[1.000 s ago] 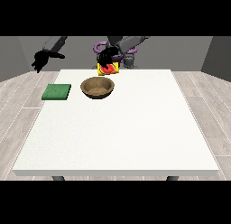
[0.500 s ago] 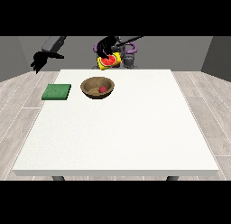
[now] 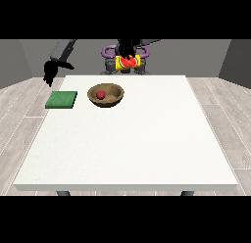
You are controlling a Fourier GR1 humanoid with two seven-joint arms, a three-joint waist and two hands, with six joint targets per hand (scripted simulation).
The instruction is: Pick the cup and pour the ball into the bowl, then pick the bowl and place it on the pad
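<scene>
The ball lies in the bowl on the counter, the pad just beside it. My hand at the view's right has its fingers curled round the tipped cup, up behind the bowl. My hand at the view's left hangs nearer the pad; how its fingers lie I cannot tell.

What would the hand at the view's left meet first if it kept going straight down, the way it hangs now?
Probably the green pad. The hand at the view's left hangs above and a little behind the pad's far left corner; depth is unclear, so it might miss the pad and reach the table edge or the floor instead.
</scene>
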